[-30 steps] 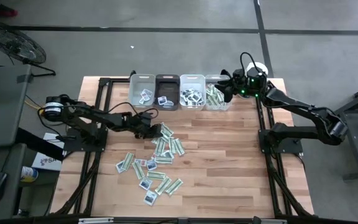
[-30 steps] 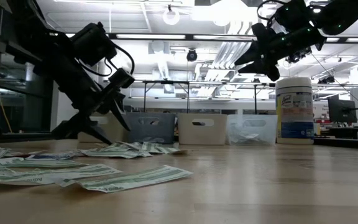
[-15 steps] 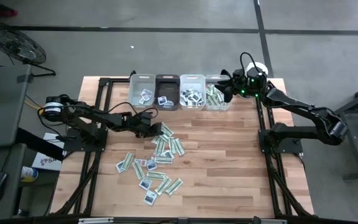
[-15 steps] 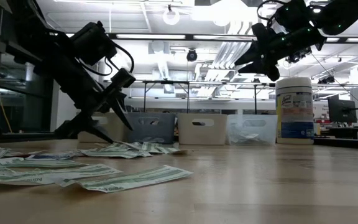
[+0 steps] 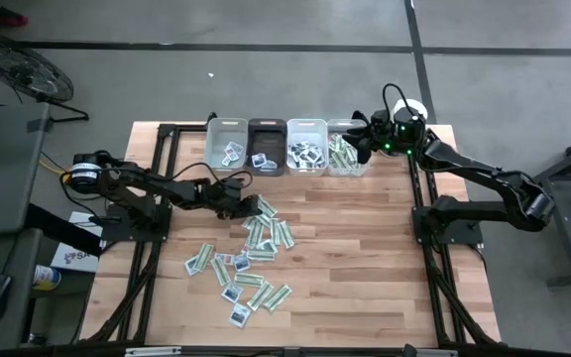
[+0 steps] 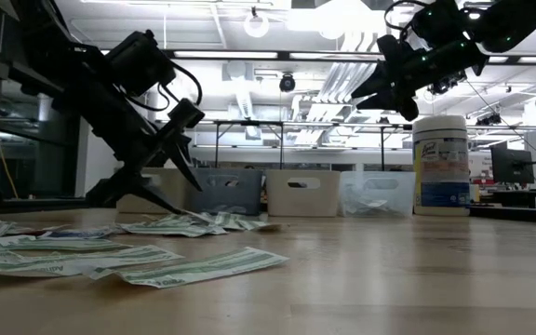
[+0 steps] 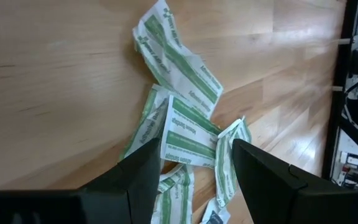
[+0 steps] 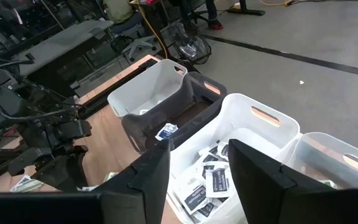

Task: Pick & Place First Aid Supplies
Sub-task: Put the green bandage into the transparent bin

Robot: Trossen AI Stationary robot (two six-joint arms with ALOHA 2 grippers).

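Observation:
The first aid supplies (image 5: 251,253) are flat green-and-white and white-and-blue packets scattered on the wooden table's middle left. More of them lie in the four bins. My left gripper (image 5: 249,204) (image 7: 194,162) is open and slants down low over the far end of the pile, its fingers on either side of green-and-white packets (image 7: 188,134). My right gripper (image 5: 357,140) (image 8: 197,168) hangs open and empty, high over the right-hand bins (image 8: 241,155). My left gripper comes at the green-and-white packets (image 7: 188,134) slanting down from the table's left. Its fingertips (image 6: 177,191) are close over the pile; I cannot tell whether they touch a packet.
Four small bins (image 5: 228,146) (image 5: 267,147) (image 5: 306,147) (image 5: 345,151) stand in a row at the table's far edge. A tall white canister (image 6: 440,166) stands to their right, under the right arm. Bare wood lies to the right of the pile.

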